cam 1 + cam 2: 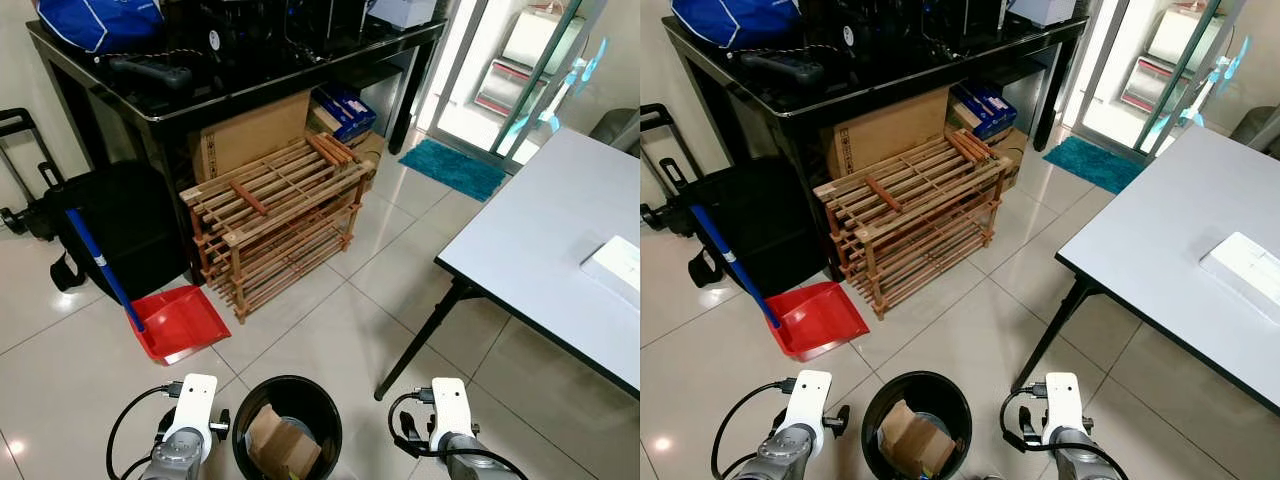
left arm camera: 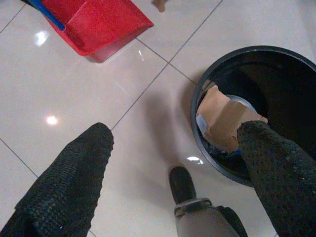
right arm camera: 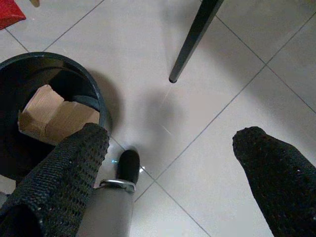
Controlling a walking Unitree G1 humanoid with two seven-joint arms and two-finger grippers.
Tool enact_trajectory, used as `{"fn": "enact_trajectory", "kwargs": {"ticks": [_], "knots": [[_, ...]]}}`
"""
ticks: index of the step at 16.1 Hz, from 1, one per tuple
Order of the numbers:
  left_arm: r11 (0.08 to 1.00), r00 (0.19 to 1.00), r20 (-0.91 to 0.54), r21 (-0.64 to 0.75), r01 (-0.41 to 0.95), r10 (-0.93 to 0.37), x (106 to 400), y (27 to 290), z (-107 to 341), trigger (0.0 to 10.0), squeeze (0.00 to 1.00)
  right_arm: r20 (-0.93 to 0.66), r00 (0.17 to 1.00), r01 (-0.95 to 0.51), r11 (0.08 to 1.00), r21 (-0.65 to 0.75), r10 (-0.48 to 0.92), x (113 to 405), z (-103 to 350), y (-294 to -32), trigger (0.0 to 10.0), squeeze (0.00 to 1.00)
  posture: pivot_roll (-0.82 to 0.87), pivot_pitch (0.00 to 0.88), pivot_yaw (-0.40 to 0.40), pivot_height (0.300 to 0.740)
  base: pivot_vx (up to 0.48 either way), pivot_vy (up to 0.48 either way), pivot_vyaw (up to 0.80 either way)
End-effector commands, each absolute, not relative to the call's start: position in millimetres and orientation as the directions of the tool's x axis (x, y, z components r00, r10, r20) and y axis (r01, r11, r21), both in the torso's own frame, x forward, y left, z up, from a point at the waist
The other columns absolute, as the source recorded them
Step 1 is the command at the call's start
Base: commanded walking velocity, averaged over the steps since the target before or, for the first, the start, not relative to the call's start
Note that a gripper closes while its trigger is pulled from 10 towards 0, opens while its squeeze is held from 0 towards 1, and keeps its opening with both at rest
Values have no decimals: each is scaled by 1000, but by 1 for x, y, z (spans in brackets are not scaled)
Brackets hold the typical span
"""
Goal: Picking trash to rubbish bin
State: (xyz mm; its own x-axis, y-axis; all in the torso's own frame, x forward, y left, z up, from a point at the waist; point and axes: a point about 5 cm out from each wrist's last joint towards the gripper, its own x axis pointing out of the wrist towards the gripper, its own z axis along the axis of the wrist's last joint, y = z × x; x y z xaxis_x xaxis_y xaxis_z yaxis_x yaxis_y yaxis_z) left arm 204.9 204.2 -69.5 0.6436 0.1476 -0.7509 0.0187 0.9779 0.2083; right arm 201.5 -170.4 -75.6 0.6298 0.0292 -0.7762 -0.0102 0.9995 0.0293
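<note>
At the bottom centre of the head view, the black rubbish bin point(image 1: 287, 425) already holds crumpled cardboard point(image 1: 279, 444), and your left gripper point(image 2: 173, 163) and right gripper point(image 3: 170, 170) flank it, fingers spread and empty, so you likely next seek more trash.

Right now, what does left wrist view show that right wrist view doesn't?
Left wrist: the red dustpan's full scoop with its blue handle, beyond the open left end effector. Right wrist: the black table leg standing on the tiles, beyond the open right end effector. Both: the black bin holding cardboard, and the tiled floor.
</note>
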Motion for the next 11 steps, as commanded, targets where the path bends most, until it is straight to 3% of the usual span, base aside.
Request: {"fn": "enact_trajectory", "kwargs": {"ticks": [1, 3, 4, 5, 11], "knots": [[979, 640, -757, 201, 33, 134, 203, 201, -71, 10000, 1000, -789, 613, -11, 1000, 26, 27, 198, -77, -173, 10000, 1000, 28, 0, -100, 740, 0, 0, 0], [977, 633, -761, 211, 35, 141, 202, 202, -72, 10000, 1000, -793, 608, -22, 1000, 21, 30, 198, -78, -172, 10000, 1000, 30, 0, -101, 740, 0, 0, 0], [973, 625, -765, 227, 39, 154, 201, 203, -72, 10000, 557, -802, 597, -35, 999, 14, 32, 197, -79, -171, 10000, 118, 31, 0, -101, 740, 0, 0, 0], [974, 625, -765, 225, 34, 156, 200, 203, -73, 10000, 0, -802, 597, -36, 999, 13, 32, 196, -79, -170, 10000, 0, 32, 0, -102, 740, 0, 0, 0], [968, 616, -765, 252, 19, 187, 199, 207, -73, 10000, 0, -794, 607, -19, 999, 30, 36, 199, -78, -169, 10000, 0, 32, 0, -102, 740, 0, 0, 0]]}}
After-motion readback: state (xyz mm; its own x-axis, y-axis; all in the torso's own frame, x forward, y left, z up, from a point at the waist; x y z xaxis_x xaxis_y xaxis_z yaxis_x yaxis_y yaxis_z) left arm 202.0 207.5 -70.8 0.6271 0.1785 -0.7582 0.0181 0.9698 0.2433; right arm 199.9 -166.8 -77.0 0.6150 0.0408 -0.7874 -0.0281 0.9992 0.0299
